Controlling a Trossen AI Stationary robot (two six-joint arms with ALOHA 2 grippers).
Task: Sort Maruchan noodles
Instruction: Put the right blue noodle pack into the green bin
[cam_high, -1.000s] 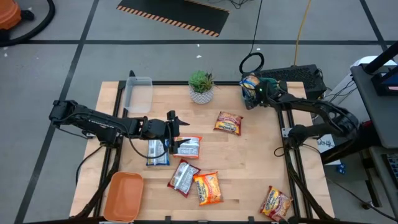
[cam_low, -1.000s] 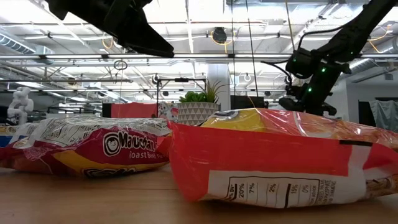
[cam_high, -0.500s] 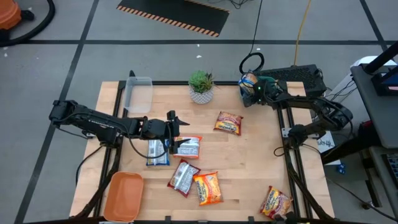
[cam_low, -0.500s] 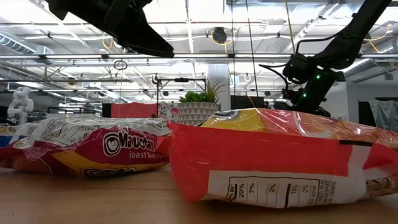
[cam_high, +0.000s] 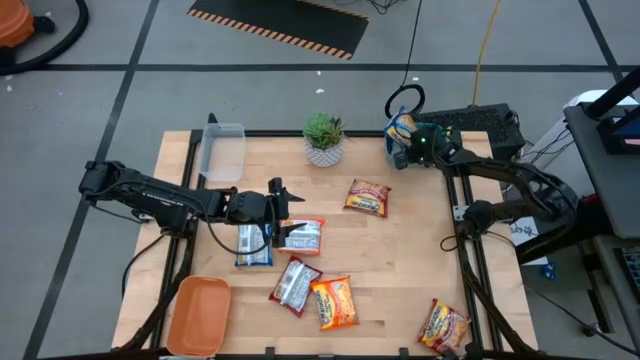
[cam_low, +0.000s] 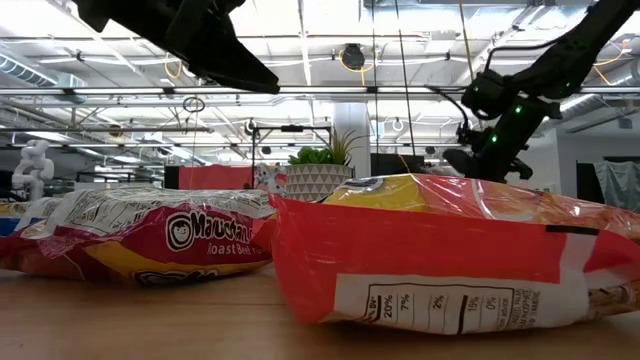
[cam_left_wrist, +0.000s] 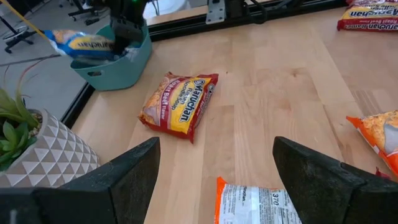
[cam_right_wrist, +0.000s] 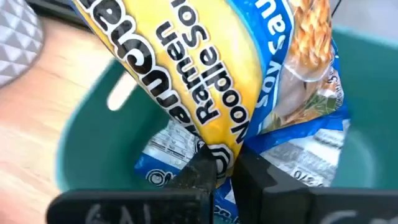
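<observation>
While the right gripper (cam_right_wrist: 221, 167) pinches a blue-yellow noodle packet (cam_right_wrist: 205, 81) over the far-right teal tray (cam_right_wrist: 81, 155) — lower before releasing — the left gripper (cam_left_wrist: 214, 168) waits open.

On inspection the high view shows seven noodle packets (cam_high: 368, 197), six lying on the table and one blue packet (cam_high: 402, 128) at the teal tray (cam_high: 397, 153), together with three trays in all, teal, clear (cam_high: 222, 150) and orange (cam_high: 197, 314), and one potted plant (cam_high: 323, 139).
</observation>
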